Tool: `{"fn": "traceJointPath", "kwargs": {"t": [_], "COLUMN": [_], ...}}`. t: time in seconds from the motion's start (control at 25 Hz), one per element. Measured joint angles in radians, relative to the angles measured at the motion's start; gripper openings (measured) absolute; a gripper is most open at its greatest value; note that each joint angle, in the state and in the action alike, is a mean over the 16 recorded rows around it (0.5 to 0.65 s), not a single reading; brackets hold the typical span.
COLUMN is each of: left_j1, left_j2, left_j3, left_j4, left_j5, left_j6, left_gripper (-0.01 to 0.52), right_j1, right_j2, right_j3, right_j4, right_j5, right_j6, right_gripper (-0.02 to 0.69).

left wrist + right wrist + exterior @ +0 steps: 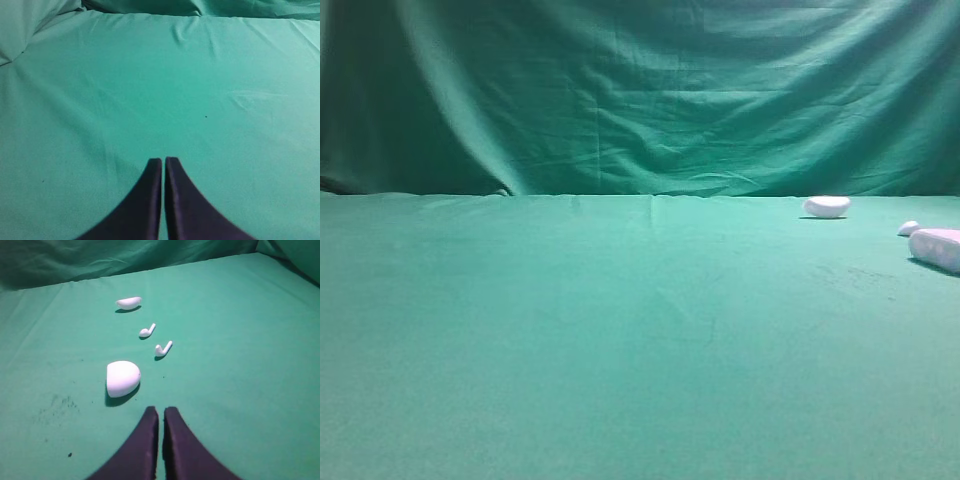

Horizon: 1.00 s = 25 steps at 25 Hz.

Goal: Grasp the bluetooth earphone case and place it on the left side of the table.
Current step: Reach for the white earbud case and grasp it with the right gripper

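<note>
Right pincer (pixel 159 412) pressed shut, tips together, empty, low at bottom centre of the right wrist view. Just ahead and a little left of it, untouched on the green bench (pixel 250 390), the bluetooth earphone case (pixel 122 378), white and rounded. In the exterior high view, the same case hard against the right edge, partly cut off by the frame and faintly pink. Left pincer (pixel 163 162) likewise closed on nothing, over bare cloth at bottom centre of its own view. Judged as the opening step: grasp not yet made, nothing yet on the left side. Next move likely calling for parting the right pincer wide enough for the smooth shell, easing forward and slightly left to straddle it, and closing squarely so as not to squirt it away. Then a long carry across toward the left of the frame. Counted beyond the case: two loose earbuds (pixel 163 348), only one of them showing in the exterior view, and one shallow bowl-shaped white piece (pixel 129 302) toward upper left. One case, two pincers. Behind all, a wrinkled green curtain (pixel 620 100).
</note>
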Motion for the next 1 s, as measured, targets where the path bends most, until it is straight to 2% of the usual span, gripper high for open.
{"fn": "traceJointPath", "kwargs": {"t": [0.56,1.0], "left_j1": [0.0,0.0], "left_j2": [0.0,0.0], "left_j3": [0.0,0.0], "left_j4": [0.0,0.0], "left_j5": [0.0,0.0], "left_j6": [0.0,0.0], "left_gripper": [0.0,0.0], "right_j1": [0.0,0.0], "right_j2": [0.0,0.012], "right_j3": [0.001,-0.027], "right_j4": [0.009,0.143], "right_j5": [-0.019,-0.291], "right_j6": [0.0,0.003], "right_gripper": [0.0,0.0]}}
